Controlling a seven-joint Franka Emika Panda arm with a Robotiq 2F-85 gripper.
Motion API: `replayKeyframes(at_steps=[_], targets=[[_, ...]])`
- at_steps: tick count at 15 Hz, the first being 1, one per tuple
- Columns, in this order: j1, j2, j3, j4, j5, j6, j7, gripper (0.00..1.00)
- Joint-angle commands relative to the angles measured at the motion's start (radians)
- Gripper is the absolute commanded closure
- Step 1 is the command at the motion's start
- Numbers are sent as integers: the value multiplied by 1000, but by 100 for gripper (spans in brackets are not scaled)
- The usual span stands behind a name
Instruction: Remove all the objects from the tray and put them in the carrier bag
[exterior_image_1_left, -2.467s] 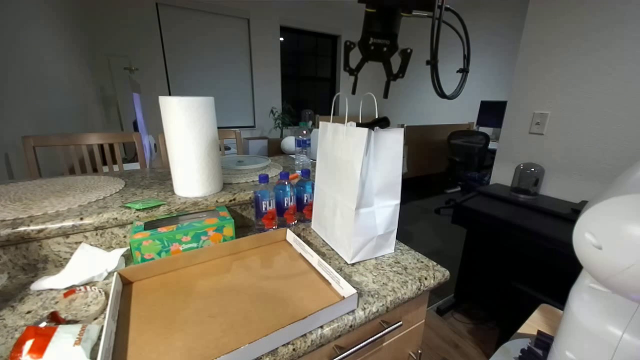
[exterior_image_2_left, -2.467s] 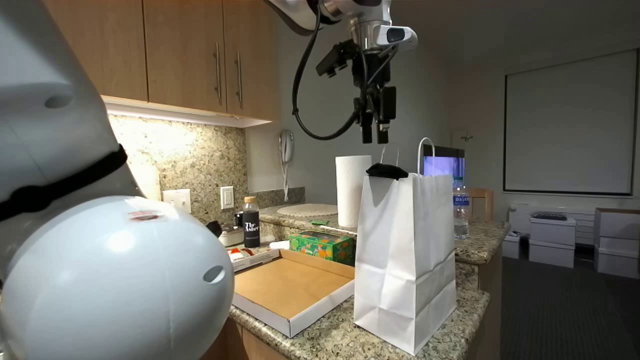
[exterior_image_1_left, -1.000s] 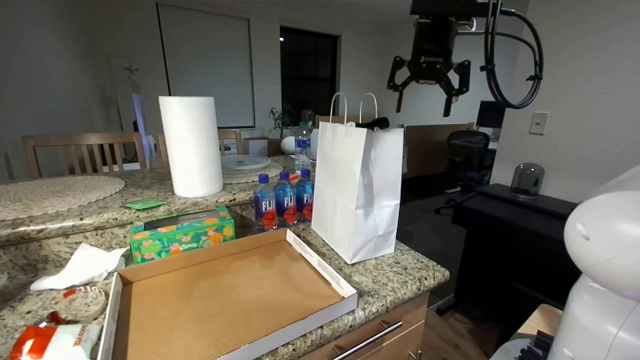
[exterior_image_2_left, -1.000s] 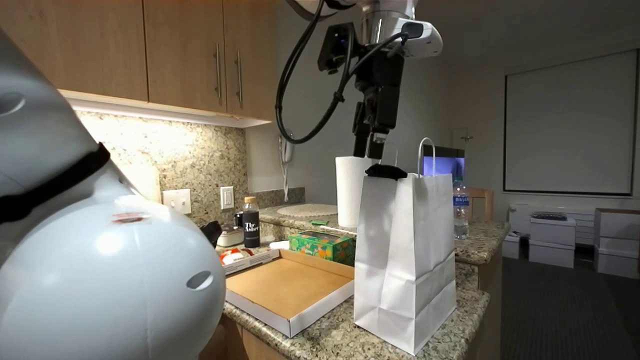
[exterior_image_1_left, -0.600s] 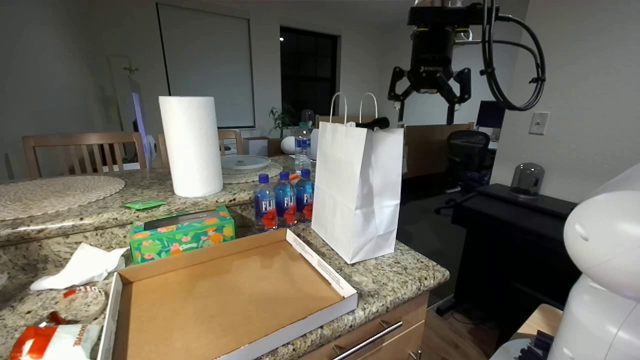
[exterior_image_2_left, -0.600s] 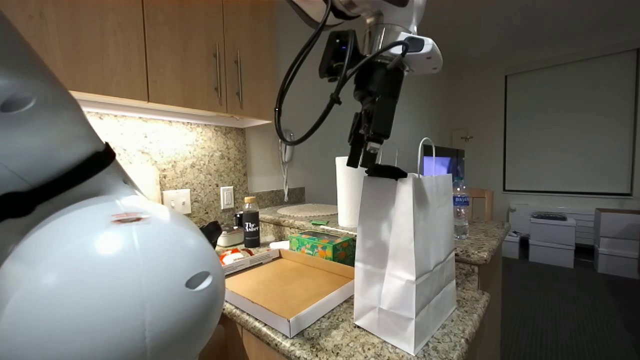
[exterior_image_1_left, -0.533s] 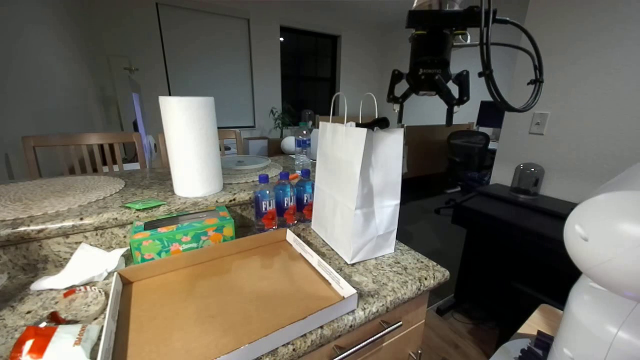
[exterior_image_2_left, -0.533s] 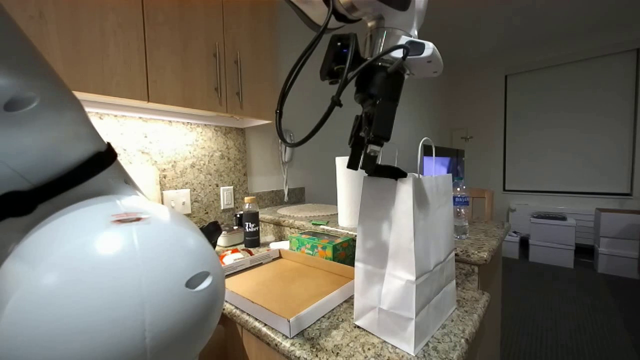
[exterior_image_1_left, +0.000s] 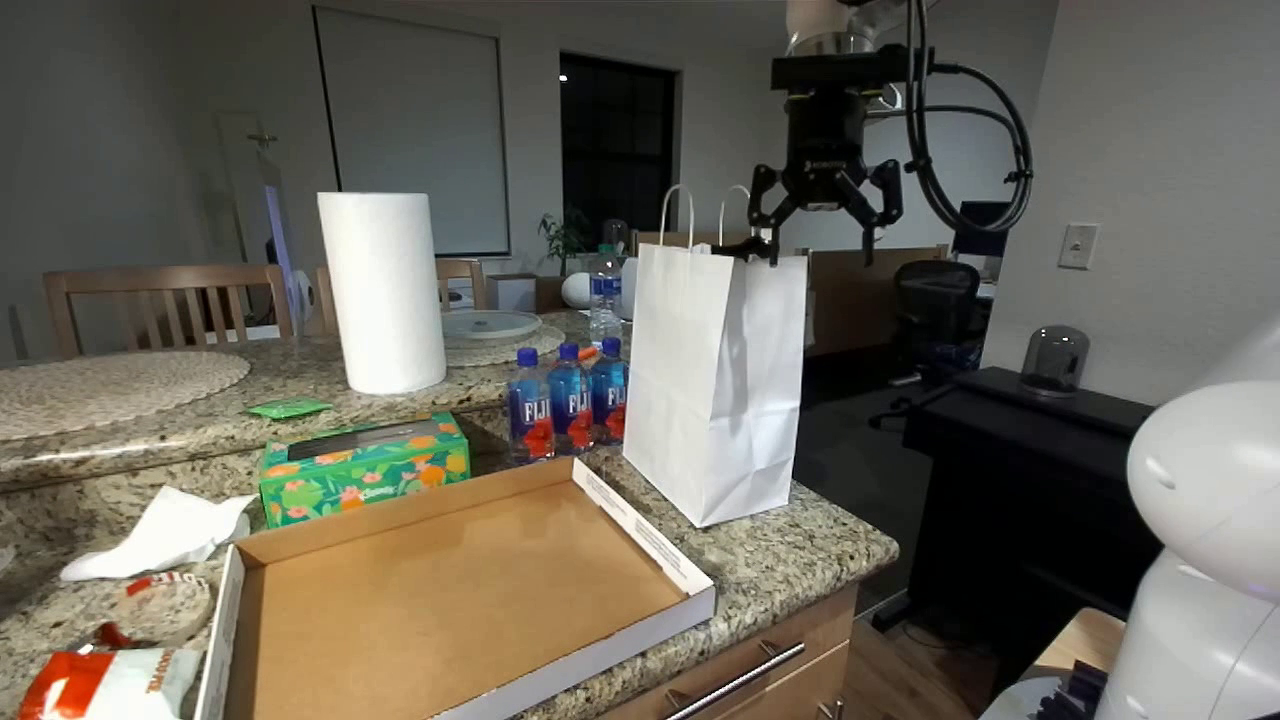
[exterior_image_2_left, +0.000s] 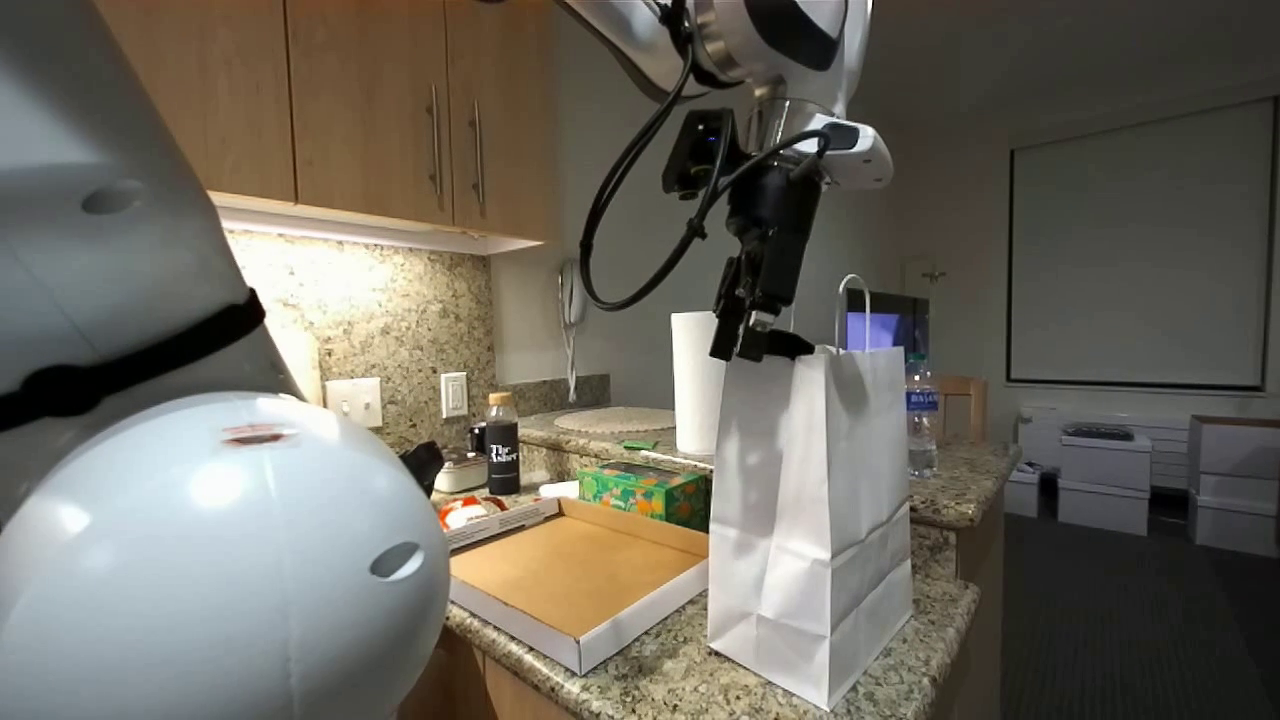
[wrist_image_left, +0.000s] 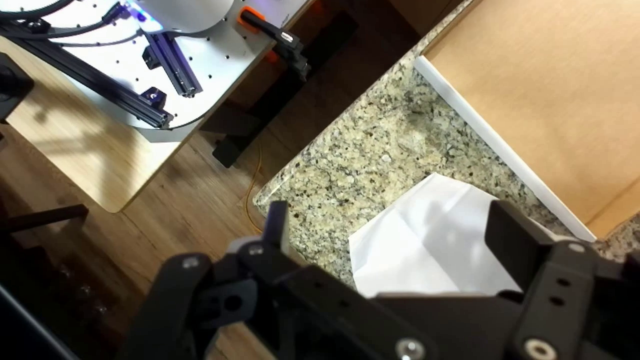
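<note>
The white paper carrier bag (exterior_image_1_left: 715, 390) stands upright on the counter; it also shows in an exterior view (exterior_image_2_left: 810, 520) and the wrist view (wrist_image_left: 425, 240). A black item (exterior_image_1_left: 733, 248) lies across the bag's top rim, sticking out; it shows too in an exterior view (exterior_image_2_left: 790, 344). My gripper (exterior_image_1_left: 820, 248) is open and empty beside the bag's top. In both exterior views one finger overlaps the black item's end; I cannot tell whether they touch. The wrist view shows both fingers (wrist_image_left: 395, 230) wide apart. The cardboard tray (exterior_image_1_left: 450, 600) shows nothing in it. The bag's inside is hidden.
Several plastic bottles (exterior_image_1_left: 570, 400) stand behind the tray, beside the bag. A green tissue box (exterior_image_1_left: 370, 470) and a paper towel roll (exterior_image_1_left: 385, 290) stand further along. A red and white packet (exterior_image_1_left: 110, 685) lies by the tray. The counter's edge (exterior_image_1_left: 890, 550) is near the bag.
My gripper swung away from above the bag, came down beside it, and over the last half second moved lower and closer to the black item. The bag and tray have not moved.
</note>
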Motion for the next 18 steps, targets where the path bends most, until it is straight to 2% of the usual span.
replayKeyframes(at_steps=[1, 9, 18], targets=[[-18, 33, 42, 54, -20, 29, 114, 0], [3, 31, 102, 108, -129, 107, 324, 0], [28, -17, 133, 101, -158, 208, 333, 0]])
